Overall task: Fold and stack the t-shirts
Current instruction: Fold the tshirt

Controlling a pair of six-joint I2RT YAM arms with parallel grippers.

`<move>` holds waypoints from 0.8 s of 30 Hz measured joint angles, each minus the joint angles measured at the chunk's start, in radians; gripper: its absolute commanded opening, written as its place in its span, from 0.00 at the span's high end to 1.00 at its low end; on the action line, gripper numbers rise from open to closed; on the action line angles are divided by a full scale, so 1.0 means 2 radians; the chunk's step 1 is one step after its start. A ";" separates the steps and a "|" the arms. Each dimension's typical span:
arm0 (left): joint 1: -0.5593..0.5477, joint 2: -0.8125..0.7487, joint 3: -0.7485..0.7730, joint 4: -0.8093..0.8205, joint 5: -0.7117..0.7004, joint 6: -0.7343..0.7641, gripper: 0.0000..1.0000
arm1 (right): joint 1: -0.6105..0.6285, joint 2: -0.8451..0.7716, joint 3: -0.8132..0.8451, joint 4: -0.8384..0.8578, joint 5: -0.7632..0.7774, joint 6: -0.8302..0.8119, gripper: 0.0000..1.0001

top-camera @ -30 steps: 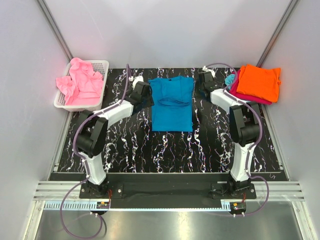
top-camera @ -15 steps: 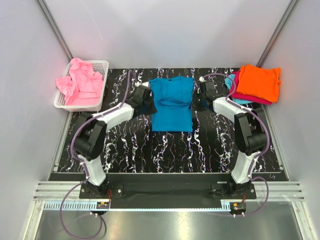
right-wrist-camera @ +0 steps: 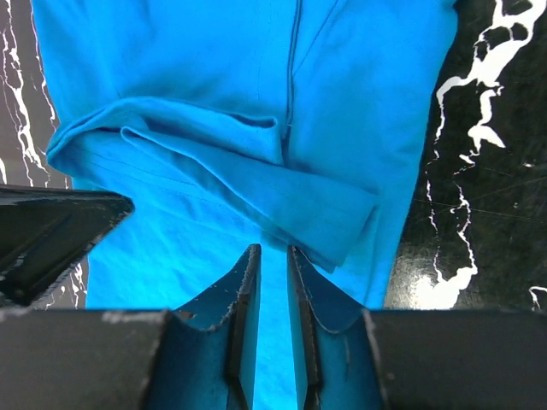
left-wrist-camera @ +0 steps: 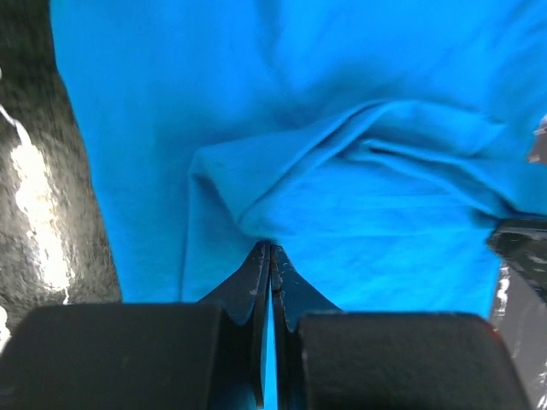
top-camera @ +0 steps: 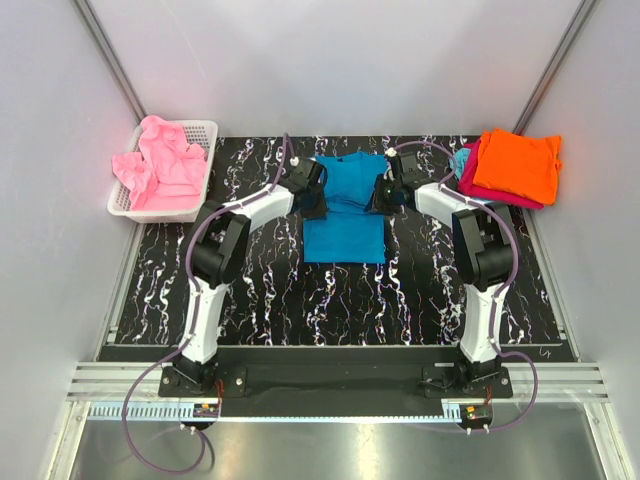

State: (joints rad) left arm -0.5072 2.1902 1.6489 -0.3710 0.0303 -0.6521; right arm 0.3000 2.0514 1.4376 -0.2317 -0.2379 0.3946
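We judge the job roughly half done. At the far right corner of the black marbled table (top-camera: pixel 260 290), an orange t-shirt (top-camera: pixel 517 165) lies folded on top of a magenta one (top-camera: pixel 476 180). That stack counts as finished work.

The teal-blue t-shirt (top-camera: pixel 344 215) lies flat in the middle of the table, between the 2 arms. It already makes a narrow rectangle, with creased layers across its upper half, so we take it to be partway through folding.

The left gripper (left-wrist-camera: pixel 270 248) is clenched on a pucker of this shirt at its left edge. The right gripper (right-wrist-camera: pixel 272 252) sits at the opposite edge, its fingers drawn close with teal cloth in the slim gap. We cannot tell whether it grips yet.

What is left is to finish this fold and carry the shirt to the stack. The crumpled pink t-shirts (top-camera: pixel 160 170) in the white mesh basket (top-camera: pixel 203 170) at the far left also wait untouched.
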 measured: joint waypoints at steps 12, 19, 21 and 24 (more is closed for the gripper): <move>0.000 0.043 0.053 -0.015 0.014 -0.002 0.96 | 0.005 0.001 -0.006 0.002 -0.010 0.000 0.76; 0.004 0.066 0.087 -0.015 0.015 -0.002 0.96 | 0.022 -0.004 -0.032 0.001 -0.014 0.003 0.77; 0.006 0.071 0.094 -0.013 0.015 -0.002 0.96 | 0.024 -0.004 -0.037 0.001 -0.013 0.003 0.77; 0.010 0.072 0.096 -0.009 0.015 -0.002 0.96 | 0.026 -0.004 -0.037 0.001 -0.010 0.002 0.77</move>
State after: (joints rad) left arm -0.4877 2.3344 1.8400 -0.3889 0.0601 -0.6567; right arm 0.3515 2.0430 1.3636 -0.2295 -0.2581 0.3981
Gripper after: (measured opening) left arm 0.043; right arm 0.230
